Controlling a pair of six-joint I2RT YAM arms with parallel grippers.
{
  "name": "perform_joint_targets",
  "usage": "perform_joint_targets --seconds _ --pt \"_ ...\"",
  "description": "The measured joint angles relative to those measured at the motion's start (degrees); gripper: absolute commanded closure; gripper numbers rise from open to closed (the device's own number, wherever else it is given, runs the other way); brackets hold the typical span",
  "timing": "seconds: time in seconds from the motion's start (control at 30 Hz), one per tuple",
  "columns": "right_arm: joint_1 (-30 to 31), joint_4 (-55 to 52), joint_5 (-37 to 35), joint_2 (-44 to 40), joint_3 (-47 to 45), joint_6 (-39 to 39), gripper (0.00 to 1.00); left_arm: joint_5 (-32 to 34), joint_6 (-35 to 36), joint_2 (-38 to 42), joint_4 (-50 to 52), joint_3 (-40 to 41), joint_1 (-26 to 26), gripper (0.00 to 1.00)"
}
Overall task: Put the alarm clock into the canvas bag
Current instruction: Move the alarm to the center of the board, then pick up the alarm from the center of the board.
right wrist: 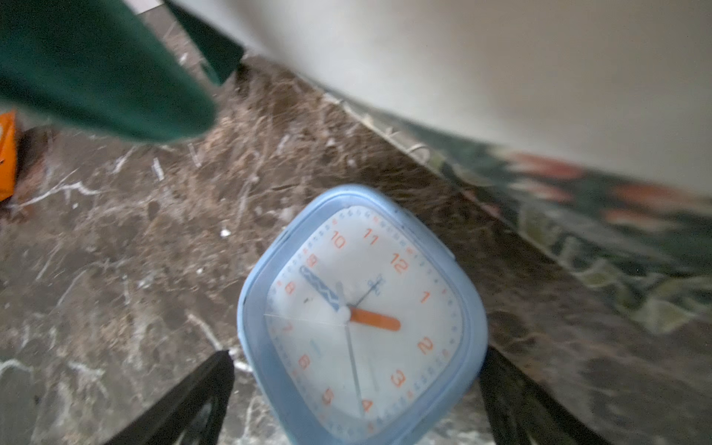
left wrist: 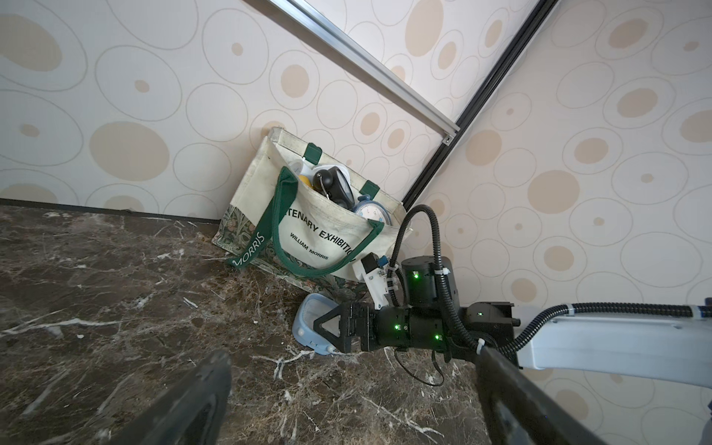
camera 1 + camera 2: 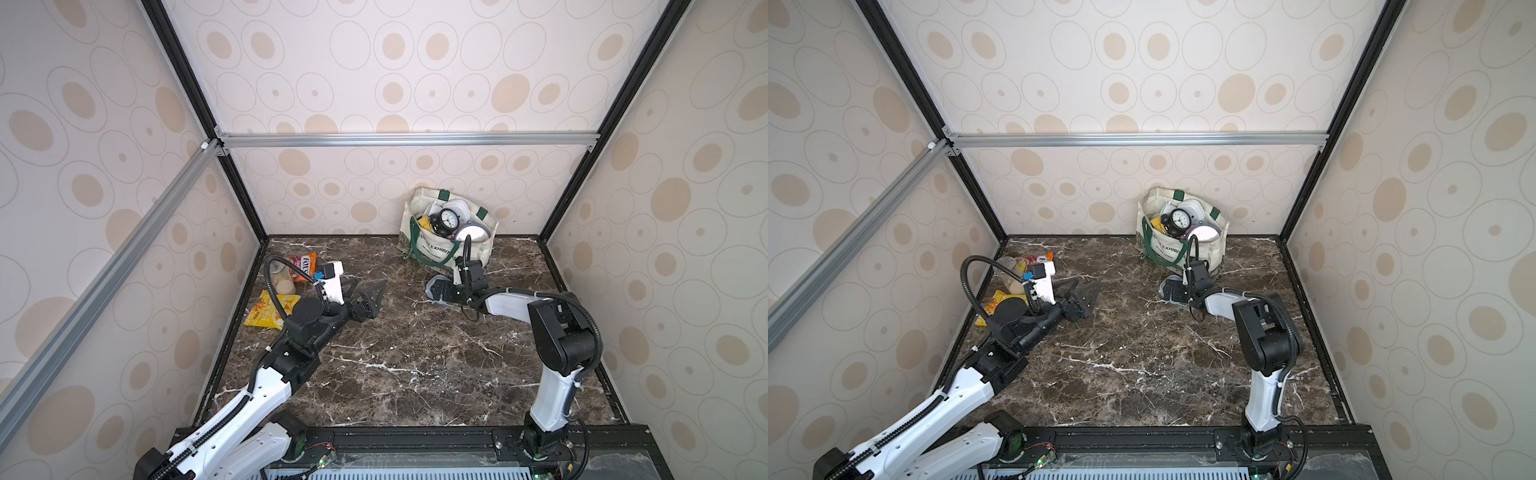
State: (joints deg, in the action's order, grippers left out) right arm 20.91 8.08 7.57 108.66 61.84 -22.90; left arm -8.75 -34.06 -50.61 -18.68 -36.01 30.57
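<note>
My right gripper (image 2: 325, 333) low, jaws apart each side of blue clock (image 1: 362, 319), lying near bag (image 3: 436, 249): ready to squeeze, I think. Left gripper (image 3: 370, 287) jaws apart, empty, out of way.

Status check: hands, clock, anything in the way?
Left hand open, empty. Right hand open, straddling clock. Clock face up on table, outside bag. Strap hangs close by.
</note>
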Motion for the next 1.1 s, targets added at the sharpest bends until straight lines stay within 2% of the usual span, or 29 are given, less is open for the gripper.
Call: perform_joint_targets --seconds 0.2,0.33,0.57,0.8,0.93,1.1 --pt "5.4 4.85 6.19 0.09 -2.23 0.28 0.0 0.26 1.22 -0.66 0.0 0.02 0.0 0.02" --pt "6.08 8.26 9.01 -1.14 -6.93 0.42 0.0 0.15 2.45 -3.98 1.86 -0.61 -0.04 0.02" --pt "3.34 3.67 6.58 -16.26 -13.51 0.7 0.0 -1.16 3.58 -14.21 6.19 -4.48 0.26 0.02" --pt "-2.56 -3.89 0.42 -30.34 -18.08 -1.49 0.0 2.64 3.61 -30.64 7.52 -12.41 6.43 0.02" --pt "-3.48 -7.96 -1.68 -37.48 -23.06 -2.36 0.0 4.04 5.29 -41.07 7.23 -18.91 9.86 0.02" --pt "-3.48 -10.75 -1.77 -43.82 -26.45 -2.95 0.0 5.31 11.67 -56.24 10.19 -33.38 10.71 0.02"
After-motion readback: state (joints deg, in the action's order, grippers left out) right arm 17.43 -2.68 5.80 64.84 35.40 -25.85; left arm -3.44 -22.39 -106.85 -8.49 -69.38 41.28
